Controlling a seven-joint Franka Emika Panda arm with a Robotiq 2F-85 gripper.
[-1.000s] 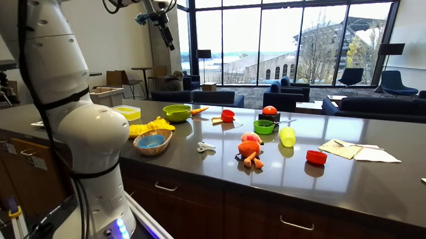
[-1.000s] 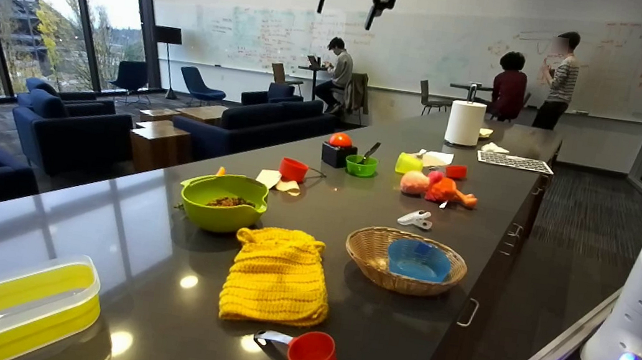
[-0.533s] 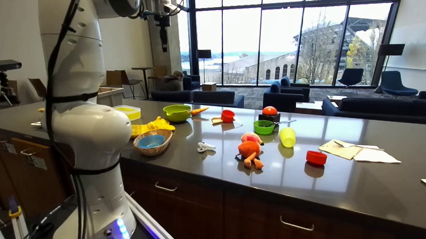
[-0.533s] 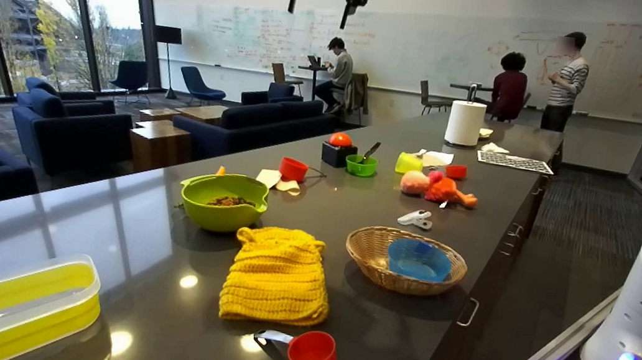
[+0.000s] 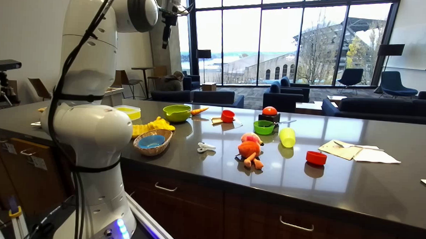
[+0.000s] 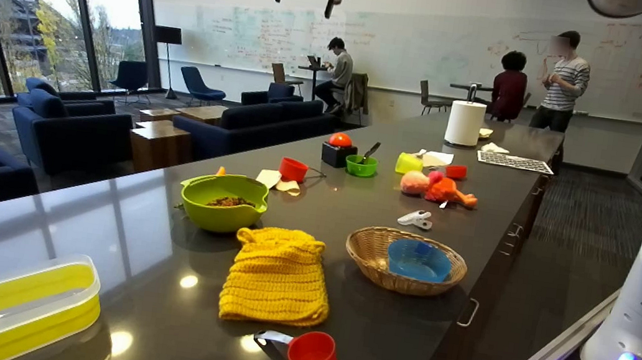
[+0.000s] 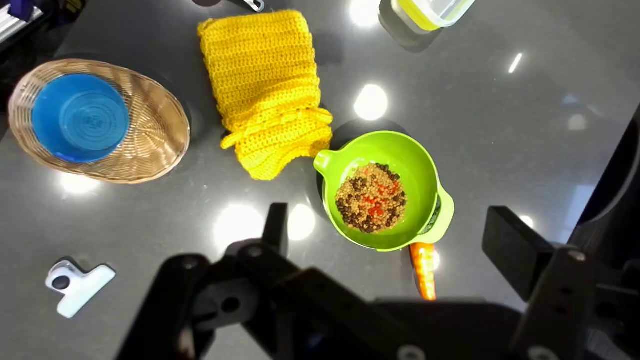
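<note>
As far as my cameras show, no handling is under way: nothing is gripped or lifted, and the things I can make out rest on the table [image 6: 194, 325] or inside something standing on it. The lime-green mixing bowl [image 7: 420, 175] sits upright there, well below my claw [image 6: 303, 0], with a heap of small tan, dark brown and red pieces [image 7: 372, 200] in it. By its handle lies a carrot [image 7: 424, 272]; I can't tell whether they touch. Its spout is just beside the yellow knitted cloth [image 7: 265, 80]. The wicker basket [image 7: 152, 142] has a blue bowl [image 7: 95, 120] in it, and a white clip [image 7: 82, 287] lies apart.

I've got the claw high, its fingers [image 7: 512, 250] spread wide, holding and touching nothing; in the wrist view the mixing bowl shows between them.
</note>
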